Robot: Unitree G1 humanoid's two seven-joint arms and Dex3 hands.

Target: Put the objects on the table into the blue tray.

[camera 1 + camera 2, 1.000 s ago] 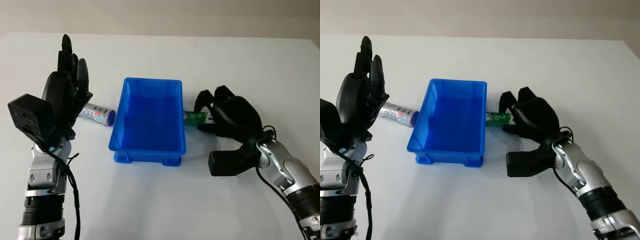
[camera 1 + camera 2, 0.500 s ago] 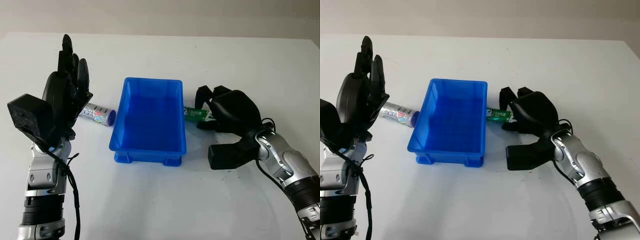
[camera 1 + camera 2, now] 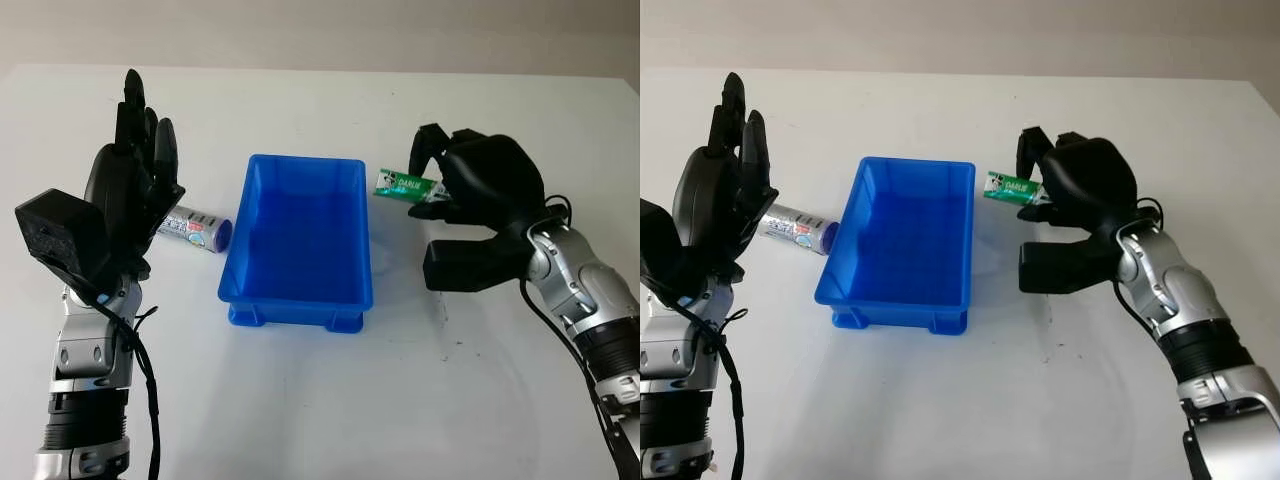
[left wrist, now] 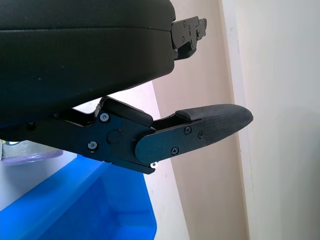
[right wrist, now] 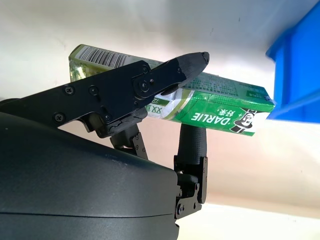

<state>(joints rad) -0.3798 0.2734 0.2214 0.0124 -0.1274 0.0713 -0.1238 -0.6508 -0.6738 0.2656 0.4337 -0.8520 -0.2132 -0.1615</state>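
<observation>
The blue tray (image 3: 296, 240) sits mid-table with nothing inside it. My right hand (image 3: 470, 190) is shut on a green Darlie toothpaste box (image 3: 402, 186), held in the air just right of the tray's far right corner. In the right wrist view the box (image 5: 220, 107) lies between my fingers (image 5: 150, 85), its end near the tray's rim (image 5: 295, 65). A small silver and purple tube (image 3: 197, 228) lies on the table left of the tray. My left hand (image 3: 135, 185) is open, raised upright above the table beside that tube.
The white table (image 3: 330, 400) stretches around the tray, with a wall behind its far edge. My right forearm (image 3: 585, 310) crosses the table's right side.
My right hand has lifted the toothpaste box off the table and carried it up and away, towards the tray's far right corner. The left hand has stayed still.
</observation>
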